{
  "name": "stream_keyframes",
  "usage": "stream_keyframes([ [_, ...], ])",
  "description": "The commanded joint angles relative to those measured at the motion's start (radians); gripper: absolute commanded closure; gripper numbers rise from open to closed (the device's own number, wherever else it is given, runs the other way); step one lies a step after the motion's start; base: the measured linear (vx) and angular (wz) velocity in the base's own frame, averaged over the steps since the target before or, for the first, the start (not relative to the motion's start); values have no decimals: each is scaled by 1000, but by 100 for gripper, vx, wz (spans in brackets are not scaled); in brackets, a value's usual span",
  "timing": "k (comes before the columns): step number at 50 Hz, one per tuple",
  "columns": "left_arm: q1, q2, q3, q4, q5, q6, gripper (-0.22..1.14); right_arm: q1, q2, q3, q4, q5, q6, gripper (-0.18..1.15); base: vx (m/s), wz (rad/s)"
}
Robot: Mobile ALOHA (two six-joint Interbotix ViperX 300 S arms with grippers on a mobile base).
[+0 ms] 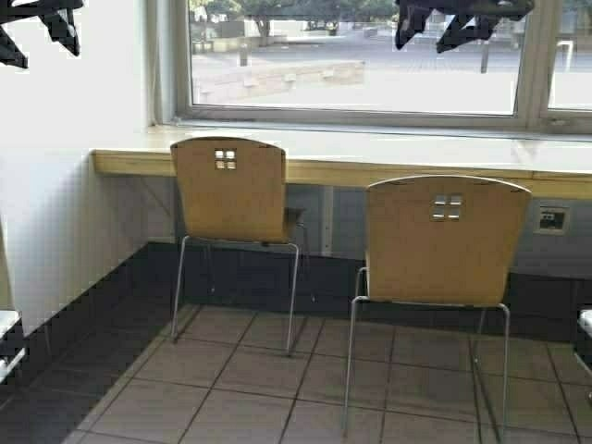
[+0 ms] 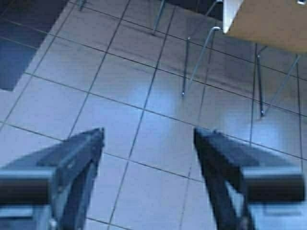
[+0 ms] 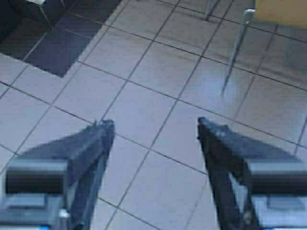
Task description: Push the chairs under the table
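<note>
both chairs, left chair (image 1: 229, 190) and right chair (image 1: 447, 239), are standing with backs facing the camera before the table (image 1: 370, 157), seats hidden. left gripper (image 2: 148, 136) and right gripper (image 3: 156, 125) are hovering over floor tiles (image 3: 144, 110), fingers spread, empty.

A grey tiled floor (image 1: 240, 388) fills the lower half of the high view, edged by darker tiles at lower left. Two tan chairs stand on it by thin chrome legs: the left chair (image 1: 231, 190) at centre-left, the right chair (image 1: 444, 240) nearer, at centre-right.

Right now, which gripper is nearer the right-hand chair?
Right. The right gripper hangs in line with the right-hand chair; the left gripper sits far off by the left wall.
</note>
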Motion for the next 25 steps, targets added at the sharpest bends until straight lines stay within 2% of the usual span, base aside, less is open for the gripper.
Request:
stream_keyframes([
  [1, -2, 0, -21, 0, -8, -2, 1, -6, 0, -21, 5, -5, 3, 8, 2, -30],
  [25, -2, -9, -26, -9, 12, -12, 1, -6, 28, -28, 44, -5, 0, 8, 7, -32],
])
